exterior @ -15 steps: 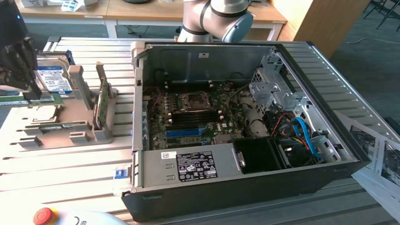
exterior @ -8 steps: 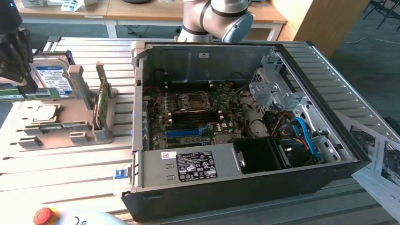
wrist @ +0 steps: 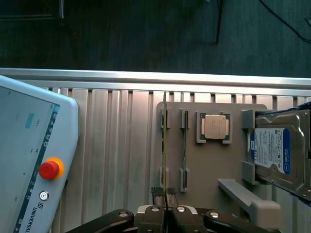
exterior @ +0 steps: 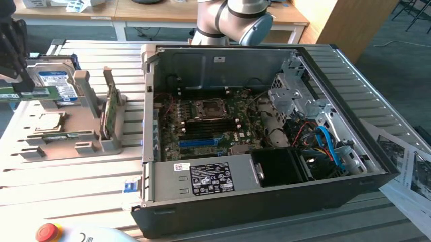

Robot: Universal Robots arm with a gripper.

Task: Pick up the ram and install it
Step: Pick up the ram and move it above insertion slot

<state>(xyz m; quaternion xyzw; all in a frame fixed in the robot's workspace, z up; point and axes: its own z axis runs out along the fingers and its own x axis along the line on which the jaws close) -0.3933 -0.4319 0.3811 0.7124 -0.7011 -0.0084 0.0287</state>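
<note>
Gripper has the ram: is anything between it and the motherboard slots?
The gripper is shut on the ram at the exterior view's left. The case wall stands between it and the motherboard slots. The case is open on top, and nothing covers them.

Slatted table (exterior: 67,186), open computer case (exterior: 202,214), grey parts holder (exterior: 74,123), pendant (exterior: 81,236), perhaps papers (exterior: 407,171)

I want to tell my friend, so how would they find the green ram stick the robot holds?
Find the big open computer case, then the grey tray beside it on the exterior view's left. At that tray's outer side the black gripper is shut on the ram, a long thin green stick. The other green stick stands in a tray slot; this one is gripped.
</note>
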